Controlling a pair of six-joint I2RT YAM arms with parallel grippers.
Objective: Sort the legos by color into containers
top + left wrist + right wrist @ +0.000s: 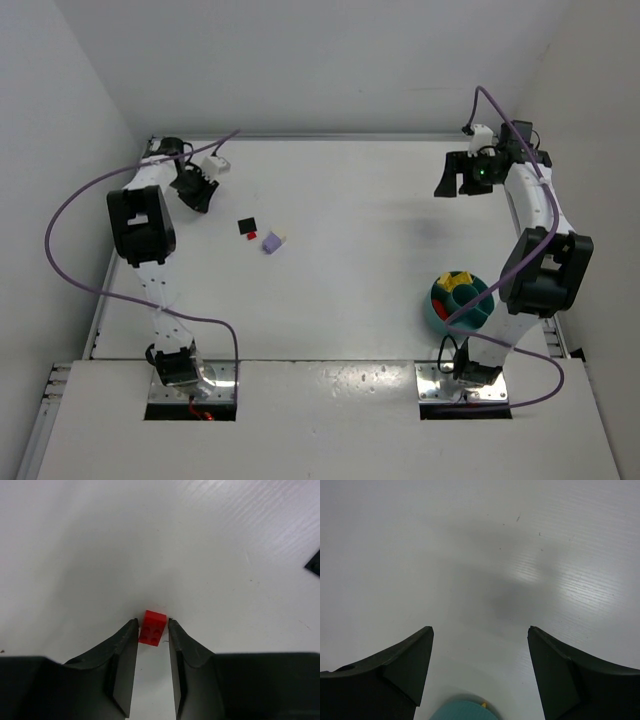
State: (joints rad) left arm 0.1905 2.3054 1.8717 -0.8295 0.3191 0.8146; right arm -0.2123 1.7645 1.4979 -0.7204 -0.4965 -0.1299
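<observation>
White table [380,220]; left gripper [153,624] lowered, apparently pinching red lego [152,630]; right gripper [480,632] spread, far corner.

I can't find any words, numbers or signs to read in any of my three camera views. No label or brand name is clear enough for me to make out.
</observation>
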